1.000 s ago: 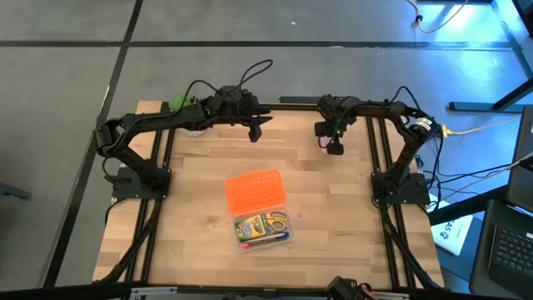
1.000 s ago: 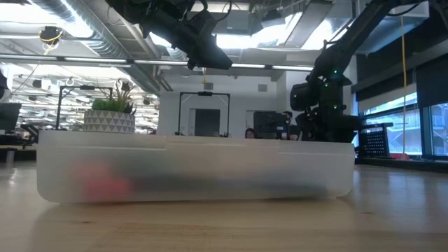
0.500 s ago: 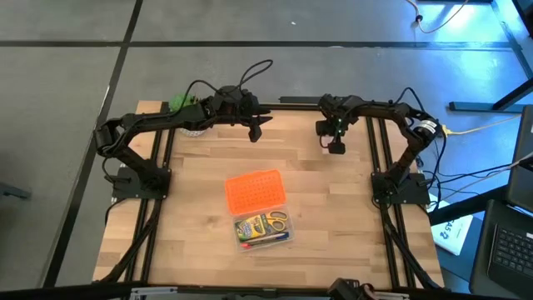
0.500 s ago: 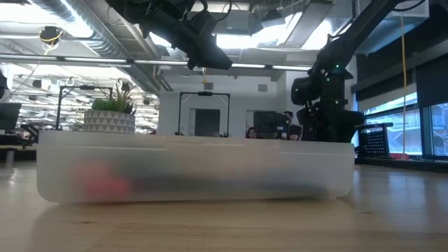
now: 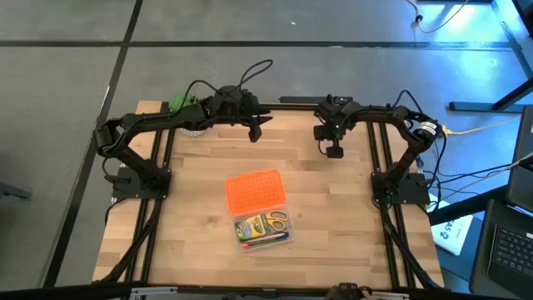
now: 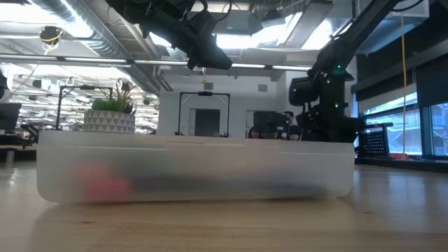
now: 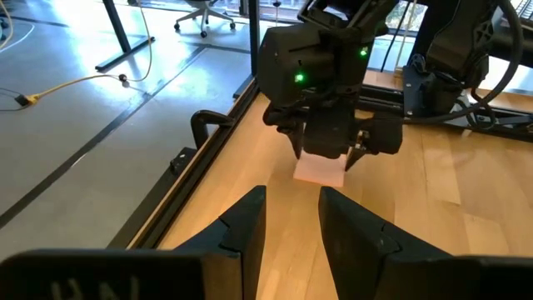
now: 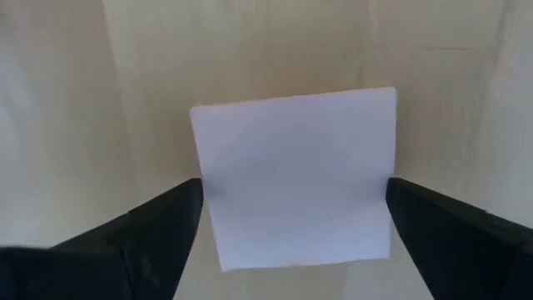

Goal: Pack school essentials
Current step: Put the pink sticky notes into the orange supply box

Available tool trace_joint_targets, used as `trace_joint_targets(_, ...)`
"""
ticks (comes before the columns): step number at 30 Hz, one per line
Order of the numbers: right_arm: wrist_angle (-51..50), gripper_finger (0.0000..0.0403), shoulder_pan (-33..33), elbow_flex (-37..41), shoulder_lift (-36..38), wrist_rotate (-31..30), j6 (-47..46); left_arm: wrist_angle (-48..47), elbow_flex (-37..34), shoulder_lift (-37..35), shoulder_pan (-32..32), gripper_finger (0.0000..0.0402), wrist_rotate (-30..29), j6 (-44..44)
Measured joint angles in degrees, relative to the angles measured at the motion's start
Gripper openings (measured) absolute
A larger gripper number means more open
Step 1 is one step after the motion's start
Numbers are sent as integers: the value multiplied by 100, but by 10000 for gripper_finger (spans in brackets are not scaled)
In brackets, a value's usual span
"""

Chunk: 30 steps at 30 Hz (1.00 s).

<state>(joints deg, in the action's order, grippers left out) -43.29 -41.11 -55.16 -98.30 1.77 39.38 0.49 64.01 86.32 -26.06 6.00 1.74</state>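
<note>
right claw (image 8: 291, 225): spread wide, empty | pink note pad (image 8: 296, 175): flat on table, directly below, between fingers

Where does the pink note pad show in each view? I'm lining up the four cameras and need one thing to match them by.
High view: partly visible; the right gripper covers most of that spot.
Low view: not visible behind the clear case.
Left wrist view: pink note pad on the table just under the right gripper, centre.
Right wrist view: note pad fills the centre, between the open fingers.
Shared landmark: the right gripper, directly above the pad.
</note>
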Motion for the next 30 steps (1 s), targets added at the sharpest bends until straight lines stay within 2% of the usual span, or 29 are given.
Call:
trace_joint_targets(13, 530, 379, 73, 377, 46, -102, 9, 1, 0, 0, 0, 105, 0, 0)
trace_joint_targets(30, 586, 378, 73, 393, 11, 112, -2, 1, 0, 0, 0, 105, 0, 0)
